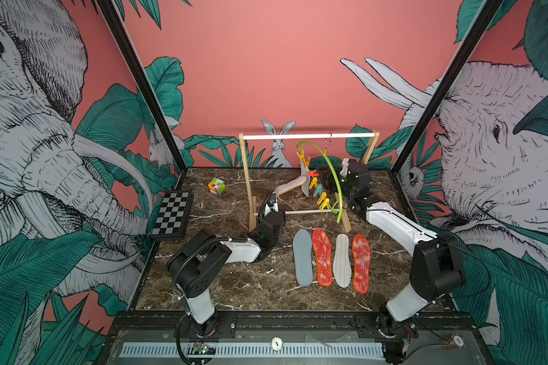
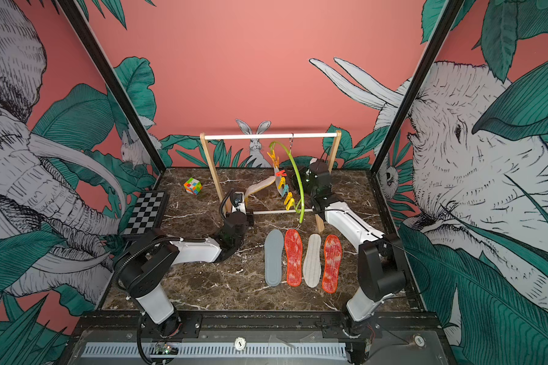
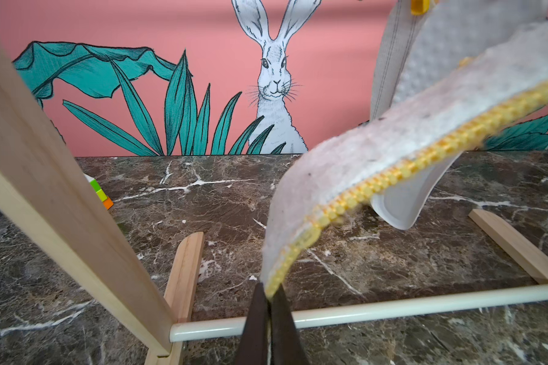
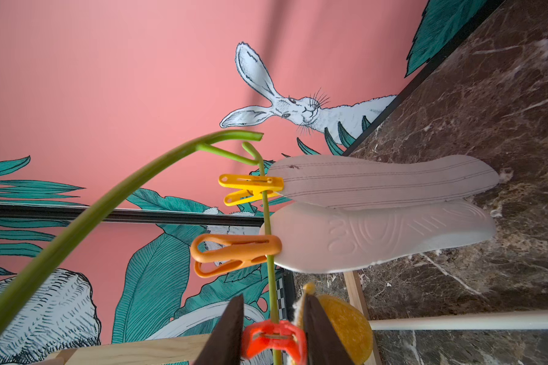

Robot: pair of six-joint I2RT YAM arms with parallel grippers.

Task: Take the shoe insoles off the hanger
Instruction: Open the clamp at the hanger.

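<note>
Pinching the free end of the mustard insole [image 3: 393, 148], the left gripper [image 3: 269, 292] is closed tight. The right gripper [image 4: 274, 305] presses both sides of the red clip [image 4: 274, 339] on the hanger [image 4: 60, 246], far right. Four insoles [image 1: 302, 257] lie on the near worktop [image 1: 234, 284].

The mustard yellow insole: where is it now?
In both top views the insole stretches inside the wooden rack, from the red clip on the hanger down to the left gripper.

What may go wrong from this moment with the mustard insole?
1. The left gripper holds the mustard insole bent. If the red clip, pinched by the right gripper, is not fully open, pulling may drag the hanger or lift its hook off the white rod.
2. A swinging hanger may shake the two white insoles loose.
</note>
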